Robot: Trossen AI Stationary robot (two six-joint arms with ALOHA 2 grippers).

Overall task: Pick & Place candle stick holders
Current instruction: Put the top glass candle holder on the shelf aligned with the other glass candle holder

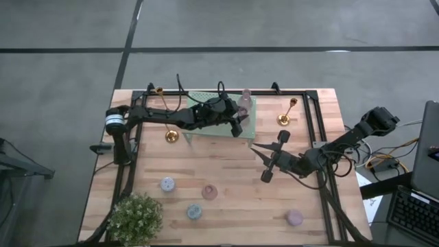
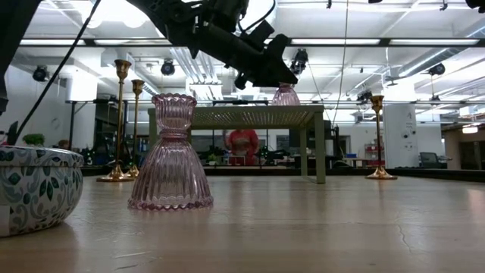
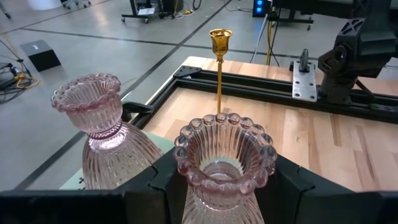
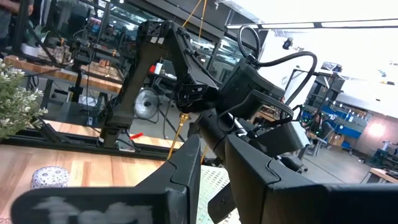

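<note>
My left gripper [image 1: 236, 125] reaches over the mint-green rack [image 1: 206, 103] at the table's far side and is shut on a pink ribbed glass candle holder [image 3: 224, 155]. A second pink glass holder [image 3: 99, 134] stands on its flared base on the rack beside it [image 1: 245, 103]. Three gold candlesticks stand upright on their round bases [image 1: 159, 90] [image 1: 171, 136] [image 1: 287, 115]. Several small round cups [image 1: 167, 183] [image 1: 209, 192] [image 1: 194, 211] [image 1: 295, 217] sit on the near half of the table. My right gripper [image 1: 260, 163] is nearly shut and empty over the table's middle right. My left gripper holds the pink glass holder by its body just below the beaded rim [image 3: 186, 180], pinched between the two fingers [image 3: 158, 180], one on each side. The holder stands upright, its mouth up. Its base rests on the rack.
A bushy potted plant [image 1: 135, 216] stands at the near left corner. A black frame [image 1: 315, 123] runs round the table's edges. In the low view a pink glass holder [image 2: 170, 152] and a patterned pot [image 2: 30, 189] stand close to the camera.
</note>
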